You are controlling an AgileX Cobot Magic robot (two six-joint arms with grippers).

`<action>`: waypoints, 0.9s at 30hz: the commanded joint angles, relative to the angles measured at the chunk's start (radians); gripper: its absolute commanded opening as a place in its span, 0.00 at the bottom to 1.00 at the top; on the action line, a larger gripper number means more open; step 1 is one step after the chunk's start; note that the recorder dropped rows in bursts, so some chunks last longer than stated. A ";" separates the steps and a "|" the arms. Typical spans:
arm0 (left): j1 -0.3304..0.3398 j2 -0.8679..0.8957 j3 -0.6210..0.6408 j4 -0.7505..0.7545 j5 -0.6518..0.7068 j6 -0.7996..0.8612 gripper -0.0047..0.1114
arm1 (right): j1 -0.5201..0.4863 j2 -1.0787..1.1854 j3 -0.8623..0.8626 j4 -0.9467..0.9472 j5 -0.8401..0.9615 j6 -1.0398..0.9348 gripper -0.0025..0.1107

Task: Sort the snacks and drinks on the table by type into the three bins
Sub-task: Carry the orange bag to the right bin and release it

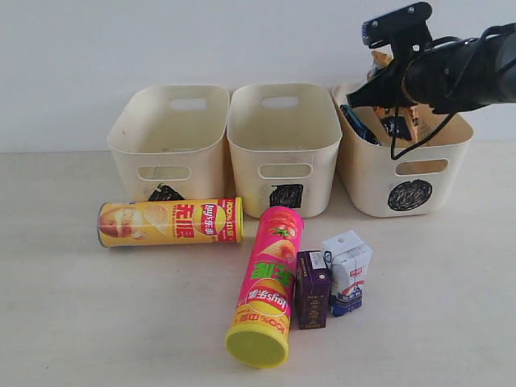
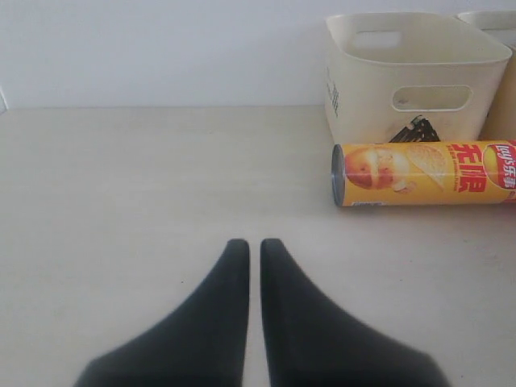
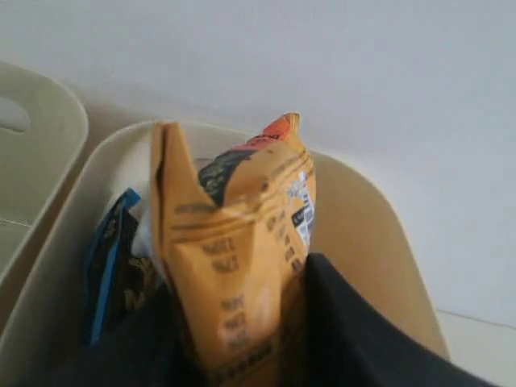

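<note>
I see my right gripper (image 3: 246,339) clamped on the crinkly orange snack bag (image 3: 234,242), which stands upright between the dark fingers inside the cream plastic bin with the circle scribble (image 1: 379,181), at the upper right of the exterior view. A crinkly blue snack bag (image 1: 359,125) leans against that bin's left wall, just beside the orange one. My left gripper (image 2: 254,250) has its black fingers together, holding nothing, well above the pale beige table (image 1: 81,322). The middle cream bin with the square scribble (image 1: 250,165) and the left cream bin (image 1: 129,161) sit in a row with the first across the upper half of the frame. The tall yellow Lay's chip tube (image 1: 169,222) lies on its side in front of the left bin, partly hiding its scribble. The pink chip tube with the yellow-green lid (image 1: 268,282) lies lower centre, lid toward the camera. The small dark purple carton (image 1: 311,289) stands touching its right side, and the white carton with blue print (image 1: 349,270) stands just beside that
</note>
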 commanded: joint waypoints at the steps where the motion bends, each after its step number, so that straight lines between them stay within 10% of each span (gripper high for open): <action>1: 0.000 -0.003 -0.004 -0.007 -0.014 -0.009 0.08 | -0.028 0.005 -0.020 -0.008 0.058 0.134 0.66; 8: 0.000 -0.003 -0.004 -0.007 -0.014 -0.009 0.08 | -0.029 -0.019 -0.020 -0.008 -0.041 0.151 0.50; 13: 0.000 -0.003 -0.004 -0.007 -0.014 -0.009 0.08 | -0.029 -0.121 -0.019 0.042 -0.255 0.112 0.02; 17: 0.000 -0.003 -0.004 -0.007 -0.014 -0.009 0.08 | -0.029 -0.209 -0.008 -0.008 -0.318 -0.065 0.02; 27: 0.000 -0.003 -0.004 -0.007 -0.014 -0.009 0.08 | -0.043 -0.307 0.073 0.013 0.613 -0.867 0.02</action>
